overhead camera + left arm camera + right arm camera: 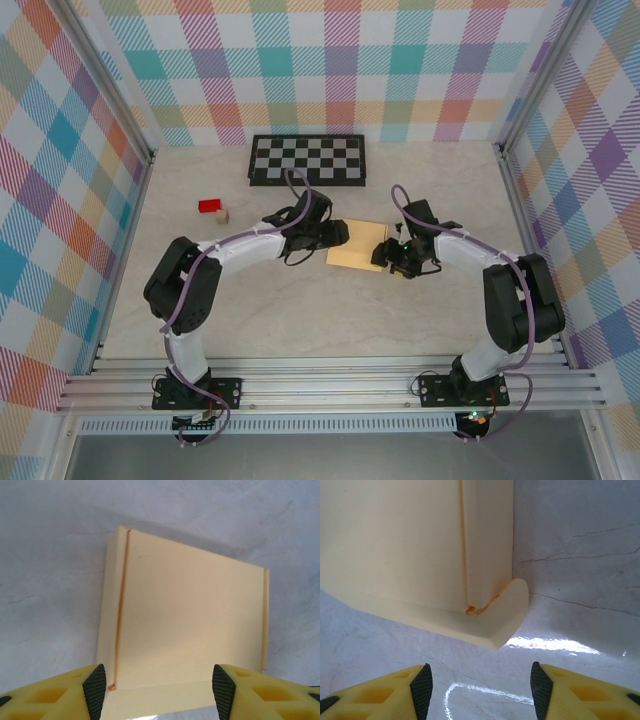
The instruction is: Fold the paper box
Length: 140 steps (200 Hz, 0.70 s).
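Note:
The paper box (357, 245) lies flat and not fully closed on the table between my two grippers, a pale tan rectangle. In the left wrist view the paper box (190, 615) shows its lid with an orange crease down the left side. My left gripper (159, 690) is open, and the box's near edge lies in the gap between its black pads (95, 692), which do not grip it. In the right wrist view the box (395, 545) has a rounded tab (512, 612) sticking out at its near corner. My right gripper (481, 690) stands open over bare table, just short of that tab.
A black-and-white checkerboard (308, 160) lies at the back of the table. A red block (209, 206) and a tiny tan cube (222, 216) sit behind the left arm. Plaid walls close in three sides, and aluminium rails (330, 385) run along the near edge.

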{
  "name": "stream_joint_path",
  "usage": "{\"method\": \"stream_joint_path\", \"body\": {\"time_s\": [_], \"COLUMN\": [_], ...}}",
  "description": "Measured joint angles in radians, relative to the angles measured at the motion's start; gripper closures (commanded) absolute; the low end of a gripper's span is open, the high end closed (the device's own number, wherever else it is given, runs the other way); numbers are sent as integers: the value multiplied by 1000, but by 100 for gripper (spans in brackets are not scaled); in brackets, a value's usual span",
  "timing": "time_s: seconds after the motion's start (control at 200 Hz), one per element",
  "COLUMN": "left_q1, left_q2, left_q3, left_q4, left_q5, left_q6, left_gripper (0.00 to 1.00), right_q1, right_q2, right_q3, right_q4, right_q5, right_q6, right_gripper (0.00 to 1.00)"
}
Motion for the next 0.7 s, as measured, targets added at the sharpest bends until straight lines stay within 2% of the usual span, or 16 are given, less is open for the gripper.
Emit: {"method": "stream_joint_path", "body": {"time_s": [0.22,0.7], "left_q1": [7,10], "left_q2": [122,130], "left_q3": [106,124], "left_q4": [-15,-32], "left_q5": [17,13], "left_q6": [71,79], "left_gripper": [39,40], "right_q1": [0,0], "right_q2": [0,40], "right_q3": [-36,-35], "right_q4": [114,143], "right_q5": [-26,9], "right_q6": [43,4], "right_gripper": [45,45]}}
